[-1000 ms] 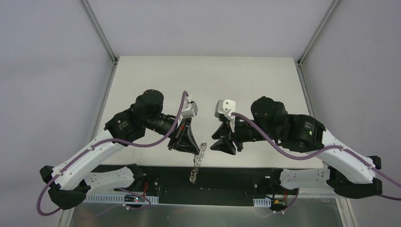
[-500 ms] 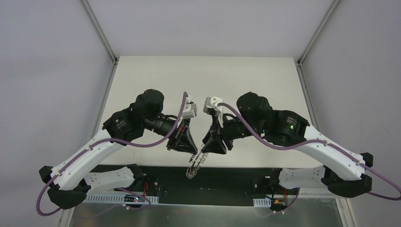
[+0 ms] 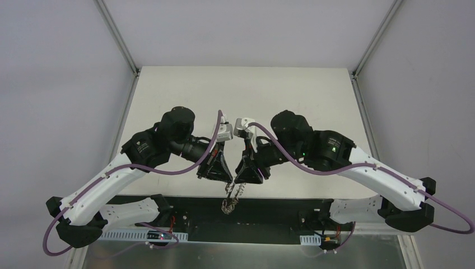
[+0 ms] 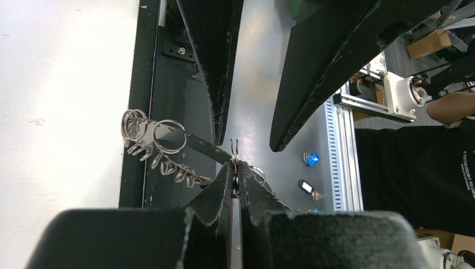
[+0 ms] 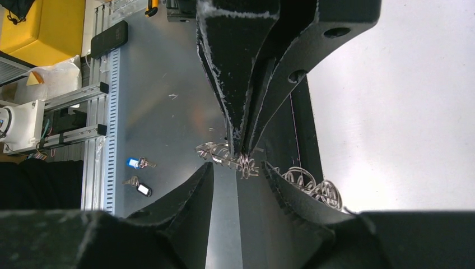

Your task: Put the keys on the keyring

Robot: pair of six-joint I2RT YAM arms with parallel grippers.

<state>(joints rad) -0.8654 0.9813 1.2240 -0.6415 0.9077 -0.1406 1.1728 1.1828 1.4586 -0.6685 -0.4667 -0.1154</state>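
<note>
Keyring steadied off the counter's near edge; nothing threaded yet.
Small tagged keys lie on grey sheet metal below, close together. The floppy, silvery wire loops hang from the left pincer, clamped shut on the keyring, probably to present it. The right pincer, jaws apart, straddles the links.

Two robot arms, one loop-fringed keyring, and two small tagged keys.

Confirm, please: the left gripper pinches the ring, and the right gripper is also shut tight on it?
No. The left gripper pinches the ring, but the right gripper is open; the right wrist view shows its fingers apart, either side of the ring.
</note>
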